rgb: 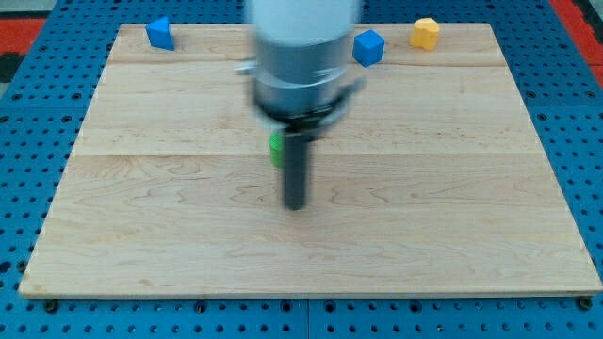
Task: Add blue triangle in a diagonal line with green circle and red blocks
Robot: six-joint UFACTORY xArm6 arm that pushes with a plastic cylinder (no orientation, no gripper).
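A blue triangle-like block (160,33) sits at the view's top left of the wooden board (452,207). A green block (275,149) shows only as a sliver, mostly hidden behind my rod, so its shape cannot be made out. My tip (296,204) moves over the board just below and to the right of the green block, far from the blue triangle. No red blocks show; the arm's body hides the board's top middle.
A blue cube (368,47) and a yellow block (425,33) sit at the view's top right. The board lies on a blue pegboard surface (28,141).
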